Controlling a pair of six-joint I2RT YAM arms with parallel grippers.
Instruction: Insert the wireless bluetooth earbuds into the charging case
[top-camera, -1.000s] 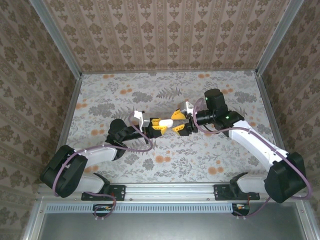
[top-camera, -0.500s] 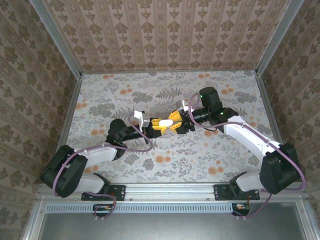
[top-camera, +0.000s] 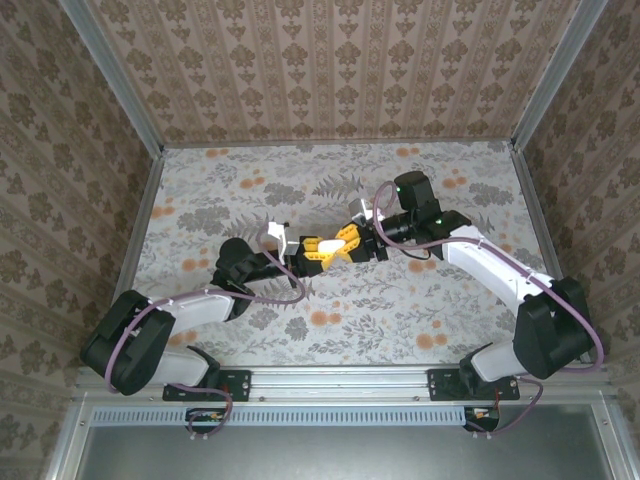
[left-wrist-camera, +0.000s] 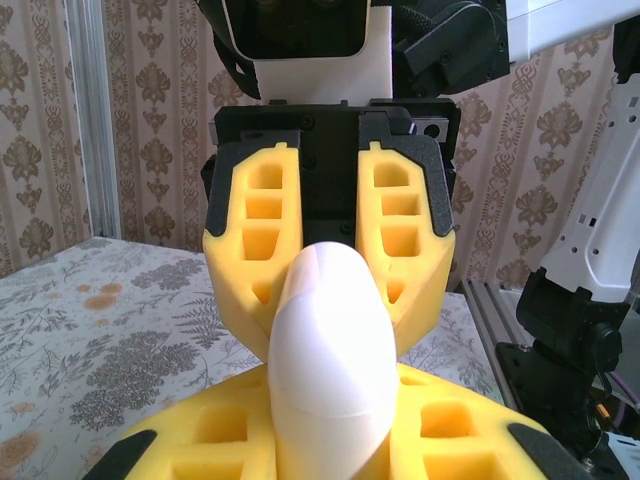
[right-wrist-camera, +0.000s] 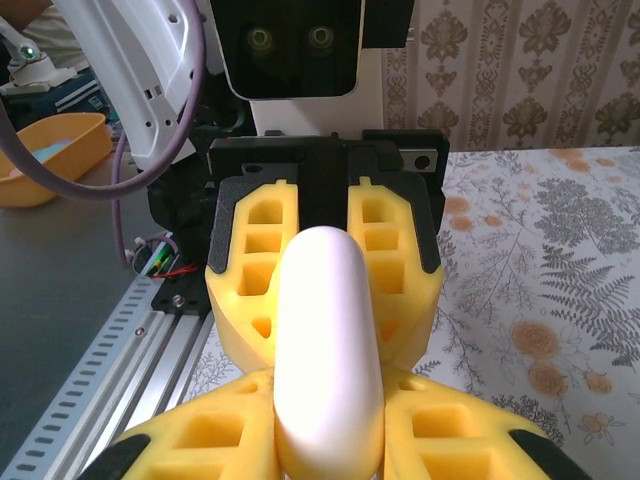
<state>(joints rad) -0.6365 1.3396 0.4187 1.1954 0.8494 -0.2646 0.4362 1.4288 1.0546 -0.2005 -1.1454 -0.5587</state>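
Note:
A smooth white pebble-like charging case (top-camera: 331, 243) hangs above the middle of the table, held end to end between both grippers. My left gripper (top-camera: 316, 250) is shut on its left end, yellow fingers (left-wrist-camera: 190, 440) on either side of the case (left-wrist-camera: 325, 360). My right gripper (top-camera: 352, 243) comes from the right and is shut on the other end, its yellow fingers (right-wrist-camera: 440, 435) flanking the case (right-wrist-camera: 328, 350). The case looks closed, a thin seam running across it. The earbuds are out of view.
The floral tabletop (top-camera: 400, 300) is walled by patterned panels on three sides. An aluminium rail (top-camera: 340, 380) runs along the near edge. Beyond the rail, the right wrist view catches a yellow bin (right-wrist-camera: 50, 150).
My right gripper has moved left onto the case and closed on its free end. The left arm and the case have stayed in place.

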